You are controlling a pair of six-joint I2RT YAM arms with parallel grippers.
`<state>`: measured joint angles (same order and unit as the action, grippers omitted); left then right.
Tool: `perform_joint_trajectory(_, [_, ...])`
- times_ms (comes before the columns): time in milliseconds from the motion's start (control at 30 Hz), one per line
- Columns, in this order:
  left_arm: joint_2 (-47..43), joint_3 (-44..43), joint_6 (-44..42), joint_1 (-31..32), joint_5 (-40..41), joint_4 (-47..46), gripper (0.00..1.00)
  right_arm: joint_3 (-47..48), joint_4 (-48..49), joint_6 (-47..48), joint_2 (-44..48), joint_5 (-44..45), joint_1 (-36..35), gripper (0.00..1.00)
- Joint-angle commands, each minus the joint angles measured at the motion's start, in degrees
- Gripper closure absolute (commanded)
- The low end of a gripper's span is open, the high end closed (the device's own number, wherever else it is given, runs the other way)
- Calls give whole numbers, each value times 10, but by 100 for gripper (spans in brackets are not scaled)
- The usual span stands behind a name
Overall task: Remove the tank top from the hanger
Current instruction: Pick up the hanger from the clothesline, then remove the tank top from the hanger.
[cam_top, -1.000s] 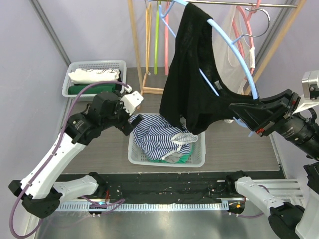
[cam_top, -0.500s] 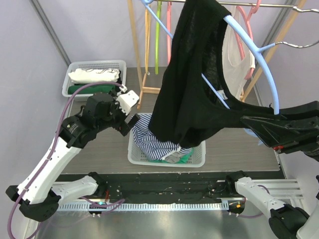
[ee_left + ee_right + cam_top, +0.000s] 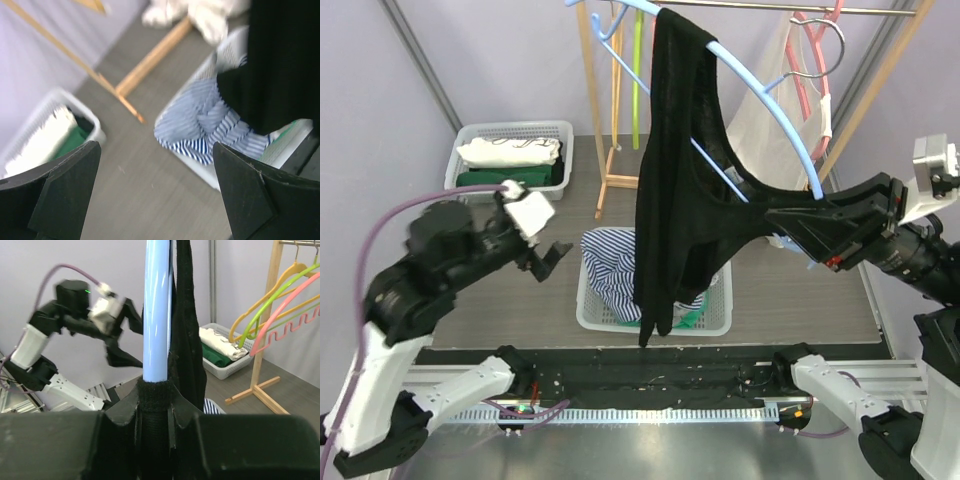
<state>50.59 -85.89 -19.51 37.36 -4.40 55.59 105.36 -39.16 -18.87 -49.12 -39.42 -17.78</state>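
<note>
1. The right gripper is clenched on the pale blue hanger near its right end, holding it tilted in the air. Black cloth sits right at the pinch. If it is trapped there, pulling could stretch the garment rather than free it.
2. The black tank top hangs from the hanger's far upper arm, draped in a long fold above the white basket. A hard tug could twist the hanger in the grip or drag it loose.
3. The left gripper stands wide open and empty, well to the left of the cloth. A shallow reach could close on air, or snag the striped laundry below.
</note>
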Motion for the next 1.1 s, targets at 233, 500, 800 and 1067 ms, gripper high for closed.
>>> perform_joint_trajectory(233, [-24, -185, 17, -4, -120, -45, 0, 30, 35, 54, -65, -46, -1, 99])
perform_joint_trajectory(500, [18, -264, -8, -8, -168, -34, 0, -67, -57, 163, -51, -188, -1, 99])
perform_joint_trajectory(800, [85, -322, -37, -9, -228, -17, 0, -111, -116, 234, -55, -133, -26, 99])
perform_joint_trajectory(1067, [135, -280, -120, -9, -227, 12, 0, -109, -161, 260, -64, -71, -84, 99])
